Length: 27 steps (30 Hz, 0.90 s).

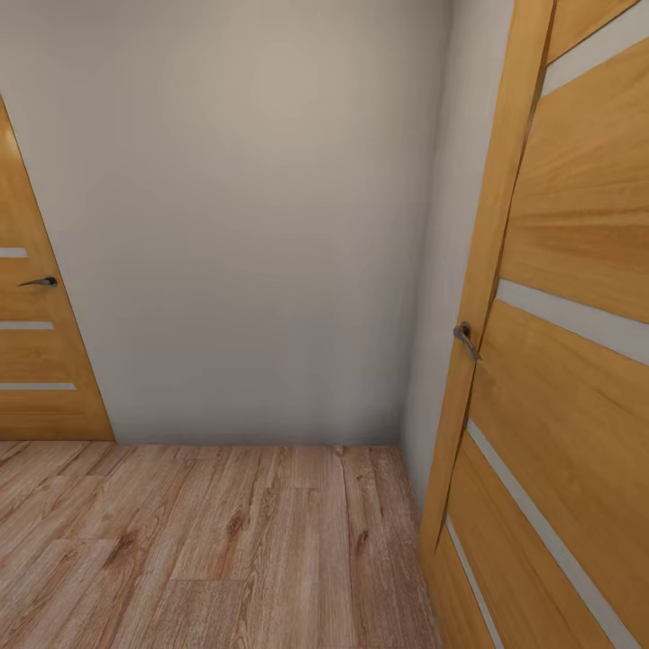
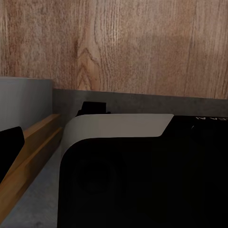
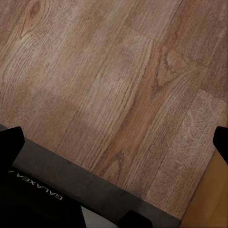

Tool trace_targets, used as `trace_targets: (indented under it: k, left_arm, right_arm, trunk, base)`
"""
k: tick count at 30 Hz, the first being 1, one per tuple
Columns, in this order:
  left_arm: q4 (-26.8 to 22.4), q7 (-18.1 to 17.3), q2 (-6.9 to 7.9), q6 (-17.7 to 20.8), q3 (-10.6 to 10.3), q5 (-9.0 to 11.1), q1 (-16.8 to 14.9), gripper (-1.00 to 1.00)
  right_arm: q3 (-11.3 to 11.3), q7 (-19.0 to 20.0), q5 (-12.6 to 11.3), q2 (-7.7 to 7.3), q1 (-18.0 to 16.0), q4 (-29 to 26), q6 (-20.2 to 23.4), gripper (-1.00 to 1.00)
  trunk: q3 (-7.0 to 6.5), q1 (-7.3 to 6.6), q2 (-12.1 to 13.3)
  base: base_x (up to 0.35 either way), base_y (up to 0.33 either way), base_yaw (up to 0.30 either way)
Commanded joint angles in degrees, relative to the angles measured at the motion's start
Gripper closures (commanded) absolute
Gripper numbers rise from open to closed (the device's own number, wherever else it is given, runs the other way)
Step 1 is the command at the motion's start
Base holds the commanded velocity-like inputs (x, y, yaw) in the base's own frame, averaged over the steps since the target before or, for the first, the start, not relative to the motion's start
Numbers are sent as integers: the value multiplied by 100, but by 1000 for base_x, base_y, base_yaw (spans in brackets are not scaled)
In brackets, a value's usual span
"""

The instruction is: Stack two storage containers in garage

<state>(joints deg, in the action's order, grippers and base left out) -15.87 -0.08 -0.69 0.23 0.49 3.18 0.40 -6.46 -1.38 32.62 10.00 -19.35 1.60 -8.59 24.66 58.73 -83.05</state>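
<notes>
At hallway corner: grey wall (image 1: 234, 225) at 12 o'clock, wood door (image 1: 577, 361) at 3 o'clock, plank floor (image 1: 207, 550) below. No bins here. Bins likely light, stiff; grab by rim. Right tool (image 3: 116, 142) tips wide apart, empty. Left tool: cannot tell.

Light wood plank floor (image 3: 118, 80) spans most of the picture; the robot's dark base (image 3: 33, 199), lettered GALAXEA, sits toward seven o'clock, black fingertips (image 3: 10, 142) at nine and three o'clock, spread wide
</notes>
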Motion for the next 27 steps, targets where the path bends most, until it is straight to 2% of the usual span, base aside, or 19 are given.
trace_targets:
  k: [1, 13, 20, 21, 27]
  left_arm:
    - [-12, -1, -1, 3, 4, 33, 4, -100]
    - [-12, -1, 3, 0, 4, 41, 5, -100]
    - [-13, -42, 4, -6, 5, 51, 4, -100]
    - [-12, -52, 7, -9, 11, 66, 4, -100]
    - [-15, -43, 8, -6, 20, 80, 4, -100]
  right_arm:
    - [-48, -1, 44, 0, -7, 17, -27, -100]
    - [-48, 69, 52, 0, -7, 22, -28, -100]
    - [-48, 247, 52, -35, -7, 16, -10, -100]
    - [-48, 307, 52, -76, -7, 16, -11, -100]
    - [-48, 313, 52, -85, -7, 16, -5, -100]
  trunk:
    - [5, 0, -3]
    - [5, 0, -3]
    - [5, 0, -3]
    - [5, 0, -3]
    - [5, 0, -3]
  base:
    - [0, 0, 0]
    - [0, 0, 0]
    - [4, 0, 0]
    - [272, 0, 0]
    - [139, 0, 0]
